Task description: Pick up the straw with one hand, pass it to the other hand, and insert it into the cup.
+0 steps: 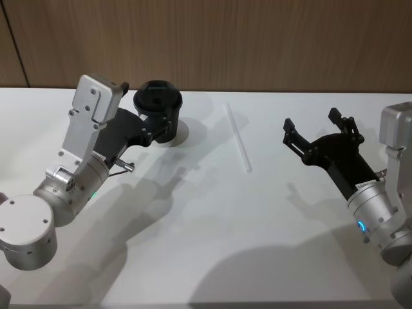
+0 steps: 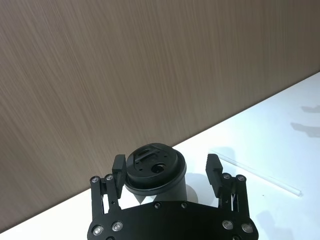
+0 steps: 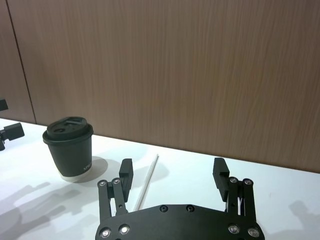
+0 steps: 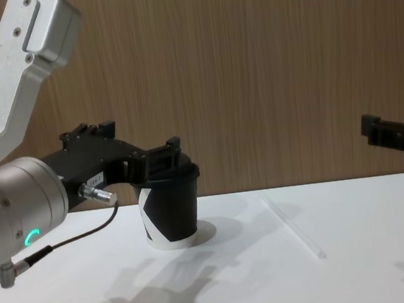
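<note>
Wood-panelled wall runs behind a white table, and we see two robot arms reaching in from either side.

On our left, the left gripper sits at the top of a small black paper cup. Its fingers are spread, one on each side of the domed black lid. One finger looks close against the lid rim and the other stands apart, so we judge it is bracketing the cup, not squeezing it. The cup stands upright near the back of the table.

The straw lies flat on the bare table between the two arms, well apart from the cup and untouched. It is a thin, straight, translucent-white tube, with one end pointing toward the wall.

On our right, the right gripper hovers above the table with its fingers spread wide, aimed roughly at the straw and holding nothing.

We judge the pickup has not yet begun. The straw should be very light, smooth and round, so it may roll or skid when nudged. It will also bend or crush under a hard pinch. We would close the fingers gently across the tube, low against the table. Gripping somewhat off the middle would leave a long free end for the handover.
</note>
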`<action>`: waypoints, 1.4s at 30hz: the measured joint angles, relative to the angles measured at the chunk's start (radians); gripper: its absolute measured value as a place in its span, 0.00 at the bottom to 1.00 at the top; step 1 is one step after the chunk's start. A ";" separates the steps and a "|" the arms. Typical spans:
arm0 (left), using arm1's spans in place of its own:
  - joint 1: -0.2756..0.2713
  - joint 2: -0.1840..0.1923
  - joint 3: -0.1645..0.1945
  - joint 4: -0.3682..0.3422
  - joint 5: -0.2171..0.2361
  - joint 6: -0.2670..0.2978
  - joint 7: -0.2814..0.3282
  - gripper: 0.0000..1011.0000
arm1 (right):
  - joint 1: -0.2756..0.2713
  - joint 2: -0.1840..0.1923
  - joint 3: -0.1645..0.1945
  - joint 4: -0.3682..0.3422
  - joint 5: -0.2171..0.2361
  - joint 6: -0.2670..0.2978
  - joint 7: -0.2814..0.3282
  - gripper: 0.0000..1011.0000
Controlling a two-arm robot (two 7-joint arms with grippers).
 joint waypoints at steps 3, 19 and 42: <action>0.000 0.000 0.000 0.000 0.000 0.000 0.000 0.99 | 0.000 0.000 0.000 0.000 0.000 0.000 0.000 0.99; 0.000 0.000 0.000 0.000 0.000 0.000 0.000 0.99 | -0.001 0.001 0.002 -0.001 0.000 0.004 0.001 0.99; 0.000 0.000 0.000 0.000 0.000 0.000 0.000 0.99 | 0.014 0.061 0.015 -0.044 -0.011 0.144 0.057 0.99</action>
